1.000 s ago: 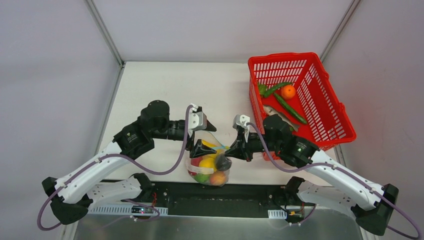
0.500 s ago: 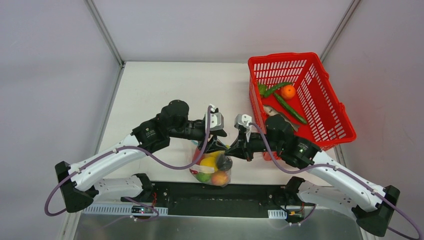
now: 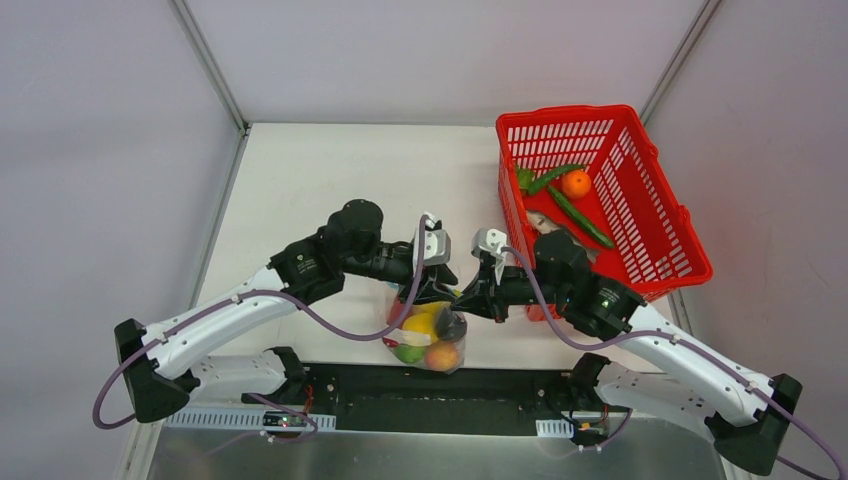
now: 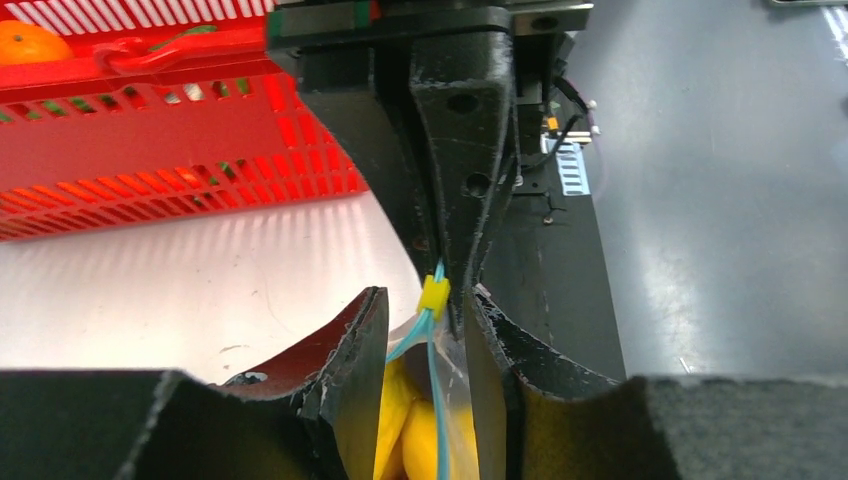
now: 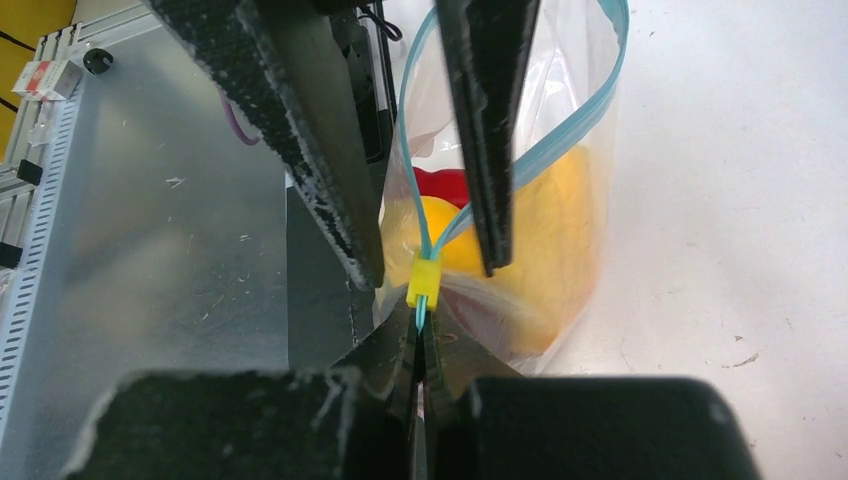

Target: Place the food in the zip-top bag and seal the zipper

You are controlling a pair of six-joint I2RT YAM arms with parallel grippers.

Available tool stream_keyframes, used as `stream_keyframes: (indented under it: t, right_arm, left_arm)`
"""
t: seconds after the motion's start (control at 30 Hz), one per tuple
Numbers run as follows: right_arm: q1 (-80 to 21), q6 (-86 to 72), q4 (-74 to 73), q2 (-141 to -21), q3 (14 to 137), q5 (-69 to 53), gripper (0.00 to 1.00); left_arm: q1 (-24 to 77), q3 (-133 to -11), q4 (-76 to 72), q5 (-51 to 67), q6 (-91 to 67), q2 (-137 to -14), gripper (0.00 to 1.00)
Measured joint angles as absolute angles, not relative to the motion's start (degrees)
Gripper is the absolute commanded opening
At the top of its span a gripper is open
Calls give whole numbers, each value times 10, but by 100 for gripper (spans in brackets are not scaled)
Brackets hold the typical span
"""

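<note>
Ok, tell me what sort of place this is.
Likely a lab robot test cell: blank grey panels enclose a white table, two arms are bolted at its edge, toy food lies in a red basket.

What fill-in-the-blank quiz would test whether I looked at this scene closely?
1. The right end effector is shut on the bag's teal ____.
2. The slider next to that grip is coloured ____.
3. The orange lies in the ____ basket.
Missing words: zipper; yellow; red.
</note>
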State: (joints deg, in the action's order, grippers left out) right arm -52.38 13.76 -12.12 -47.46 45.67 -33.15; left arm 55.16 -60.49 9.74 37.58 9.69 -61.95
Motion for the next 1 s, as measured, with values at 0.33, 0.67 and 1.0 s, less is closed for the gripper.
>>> stream_keyframes:
  t: [0.33, 0.67, 1.0]
  right_arm:
    - [-524, 137, -121, -474, 453, -329, 0]
    - [-525, 138, -116, -474, 451, -324, 0]
    - [-528, 137, -95, -467, 440, -308, 0]
  left_arm:
    - [552, -607, 109, 408, 109, -641, 14]
    - [552, -622, 141, 415, 131, -646, 0]
    - [552, -619, 158, 382, 151, -628, 0]
